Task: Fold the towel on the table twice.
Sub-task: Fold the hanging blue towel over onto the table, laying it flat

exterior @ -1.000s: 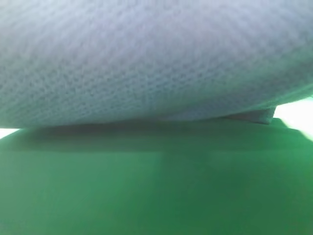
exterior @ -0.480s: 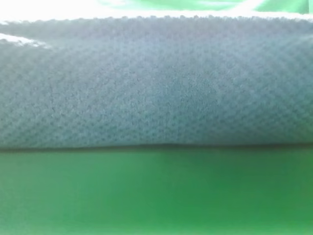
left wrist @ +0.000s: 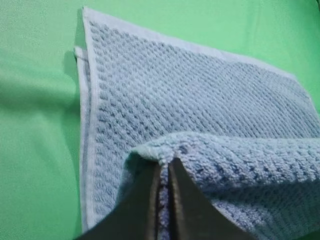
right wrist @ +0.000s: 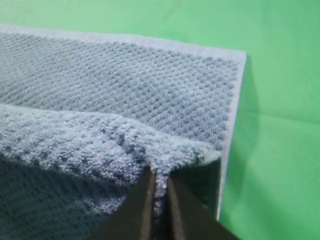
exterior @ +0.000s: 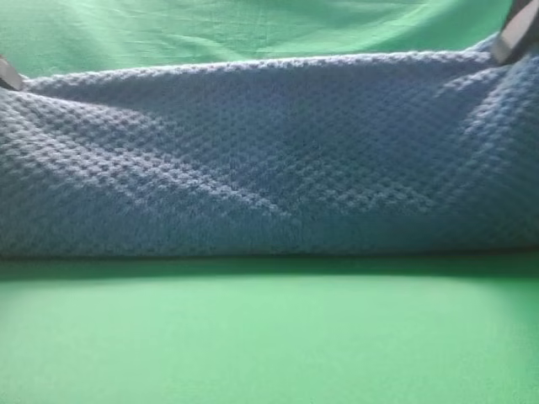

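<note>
The blue-grey waffle-knit towel (exterior: 269,168) fills the middle of the exterior high view, its near half lifted and doubled over the half that lies flat on the green table (exterior: 269,337). My left gripper (left wrist: 165,172) is shut on the towel's lifted corner (left wrist: 150,152), held above the flat layer (left wrist: 175,85). My right gripper (right wrist: 159,182) is shut on the other lifted corner (right wrist: 165,155), above the flat layer (right wrist: 125,75). In the exterior high view only small parts of the left gripper (exterior: 8,76) and the right gripper (exterior: 515,34) show at the towel's top corners.
A wrinkled green fabric backdrop (exterior: 253,29) hangs behind the towel. Green table surface lies beyond the towel's hemmed edges in the left wrist view (left wrist: 35,125) and the right wrist view (right wrist: 280,125).
The towel, which hung close before the high camera and filled the upper frame, has moved away and down. Its top edge and both grippers now show against the backdrop.
</note>
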`<state>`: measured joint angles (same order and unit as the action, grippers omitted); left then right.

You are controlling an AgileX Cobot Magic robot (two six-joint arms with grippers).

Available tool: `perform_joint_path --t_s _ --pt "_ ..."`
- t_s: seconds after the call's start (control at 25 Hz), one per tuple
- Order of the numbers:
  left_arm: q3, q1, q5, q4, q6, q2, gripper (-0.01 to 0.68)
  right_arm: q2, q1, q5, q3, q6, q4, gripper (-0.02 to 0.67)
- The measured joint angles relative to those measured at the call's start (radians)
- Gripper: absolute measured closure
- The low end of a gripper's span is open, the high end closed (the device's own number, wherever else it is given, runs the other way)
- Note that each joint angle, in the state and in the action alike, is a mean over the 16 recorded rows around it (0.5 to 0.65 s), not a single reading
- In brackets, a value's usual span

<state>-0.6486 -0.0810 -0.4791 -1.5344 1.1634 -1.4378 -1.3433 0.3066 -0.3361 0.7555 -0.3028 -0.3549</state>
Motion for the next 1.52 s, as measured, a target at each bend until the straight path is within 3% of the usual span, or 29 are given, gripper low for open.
perform_joint_path --t_s 0.48,0.92,1.08,1.36,1.52 --pt "-0.269 0.000 0.020 -0.026 0.067 -0.326 0.673 -0.289 0.000 0.182 0.150 -0.038 0.008 0.649" --pt "-0.369 -0.001 0.017 -0.032 0.118 -0.459 0.645 -0.433 0.000 0.319 0.177 -0.049 0.009 0.625" --pt "-0.379 -0.001 0.024 -0.033 0.137 -0.471 0.540 -0.451 -0.001 0.317 0.189 -0.049 0.009 0.539" --pt "-0.383 -0.001 0.028 -0.037 0.161 -0.467 0.269 -0.456 -0.019 0.201 0.266 -0.049 0.009 0.265" --pt "-0.383 0.002 0.016 -0.038 0.163 -0.441 0.177 -0.443 -0.038 0.081 0.344 -0.049 0.011 0.133"
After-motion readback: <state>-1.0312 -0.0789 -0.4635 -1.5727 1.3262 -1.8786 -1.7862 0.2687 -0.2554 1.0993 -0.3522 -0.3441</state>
